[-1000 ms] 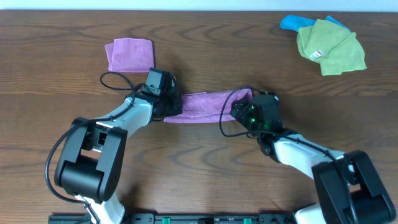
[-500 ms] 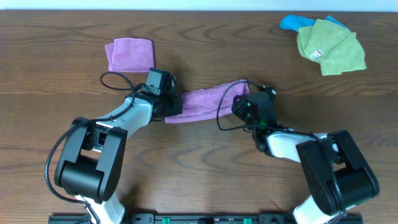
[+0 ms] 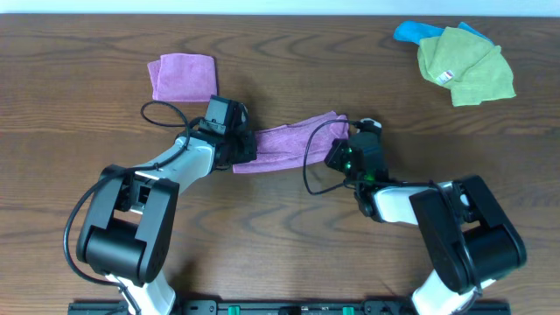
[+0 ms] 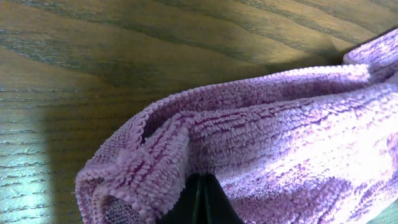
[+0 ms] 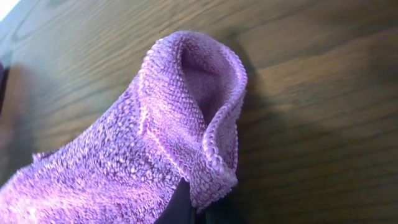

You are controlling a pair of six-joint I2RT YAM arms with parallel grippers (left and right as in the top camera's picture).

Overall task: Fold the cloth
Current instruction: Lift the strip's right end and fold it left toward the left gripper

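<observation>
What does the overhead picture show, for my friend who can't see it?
Two robot arms pinch the ends of a purple cloth, left gripper and right gripper shut on it, on a wooden table. A folded pink square lies far left, a green cloth far right.

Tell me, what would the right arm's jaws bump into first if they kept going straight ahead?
The purple cloth: the jaws of the right arm are shut on its end. Past that fold, probably only bare table, though depth is unclear.
</observation>
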